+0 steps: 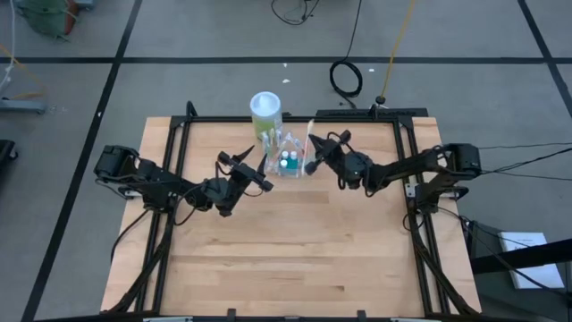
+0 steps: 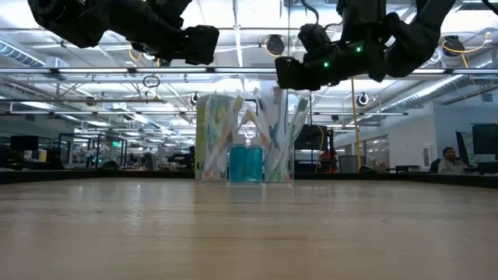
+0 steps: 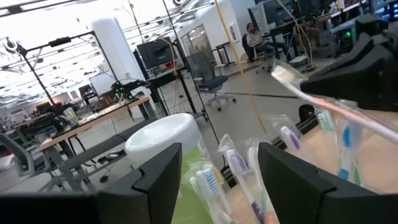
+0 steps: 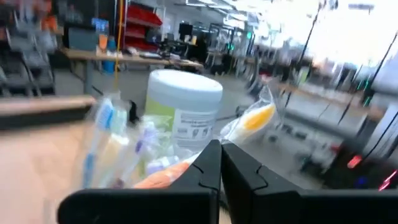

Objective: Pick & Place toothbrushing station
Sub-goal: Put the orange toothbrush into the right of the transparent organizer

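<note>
High view: the toothbrushing station [image 1: 288, 161], a clear holder with wrapped toothbrushes and a blue item inside, stands upper centre of the frame on the wooden table [image 1: 295, 259], just below the green canister [image 1: 265, 116] with its white lid. The left end effector [image 1: 253, 172] sits just left of the station, released, fingers spread; the right end effector [image 1: 315, 154] sits just right of it, clenched, and appears to pinch a wrapped toothbrush [image 1: 312, 136] angling toward the top of the frame. Low view: the station [image 2: 261, 144] rests on the table at frame centre, the canister [image 2: 212, 138] partly behind it at left; both arms hang above it, clear of the table surface. Left wrist view: the two dark fingers [image 3: 158, 180] stand wide apart at the bottom of the frame, with the canister lid [image 3: 165, 134] and bristle heads of toothbrushes [image 3: 237, 163] between and beyond them; nothing is gripped. Right wrist view: the fingers [image 4: 208, 171] are pressed together at lower centre, with the canister [image 4: 183, 106] behind; whether the wrapper is truly caught cannot be confirmed here. Judgement: the task is well along, as the station already holds many wrapped toothbrushes. To do the step well, the right end effector should lower its toothbrush into the station, not the canister, without tipping the other toothbrushes, and release it. Risk: nudging the canister, which stands very close.
</note>
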Motion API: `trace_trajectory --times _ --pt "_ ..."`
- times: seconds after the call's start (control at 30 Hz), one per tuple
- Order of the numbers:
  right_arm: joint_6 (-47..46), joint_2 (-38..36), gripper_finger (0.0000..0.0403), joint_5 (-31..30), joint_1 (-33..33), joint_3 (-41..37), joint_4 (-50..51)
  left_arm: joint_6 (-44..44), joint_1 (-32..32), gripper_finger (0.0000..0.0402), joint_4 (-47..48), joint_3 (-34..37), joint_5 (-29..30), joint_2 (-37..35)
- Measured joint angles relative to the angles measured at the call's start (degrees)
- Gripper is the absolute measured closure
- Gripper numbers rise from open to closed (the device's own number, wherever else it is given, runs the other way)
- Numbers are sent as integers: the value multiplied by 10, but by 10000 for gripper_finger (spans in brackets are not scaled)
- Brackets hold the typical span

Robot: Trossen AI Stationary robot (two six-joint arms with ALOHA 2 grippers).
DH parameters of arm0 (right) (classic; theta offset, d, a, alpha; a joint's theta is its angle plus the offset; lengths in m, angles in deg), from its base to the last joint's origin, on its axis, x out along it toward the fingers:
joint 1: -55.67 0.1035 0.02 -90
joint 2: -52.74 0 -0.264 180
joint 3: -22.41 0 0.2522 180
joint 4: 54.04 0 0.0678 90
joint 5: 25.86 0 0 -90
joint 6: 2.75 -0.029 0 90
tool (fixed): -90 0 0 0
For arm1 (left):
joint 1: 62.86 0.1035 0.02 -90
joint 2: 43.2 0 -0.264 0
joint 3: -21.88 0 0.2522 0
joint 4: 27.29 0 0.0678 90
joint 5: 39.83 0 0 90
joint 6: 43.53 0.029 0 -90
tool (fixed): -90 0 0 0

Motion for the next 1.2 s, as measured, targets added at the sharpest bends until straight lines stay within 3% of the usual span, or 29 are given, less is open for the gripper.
trace_trajectory --times 0.23,0.43,0.7,1.0,1.2 --pt "212 1 403 -4 -1 0 -92 0 8 183 0 0 0 0" --pt "306 1 403 -3 -4 0 -132 -2 11 183 0 0 0 0" --pt "253 1 403 -2 33 -11 -95 -8 11 183 0 0 0 0" --pt "205 0 403 0 21 -38 -98 -22 10 183 1 0 0 0" --pt "153 0 403 112 -1 -40 -168 -23 10 183 1 0 0 0"
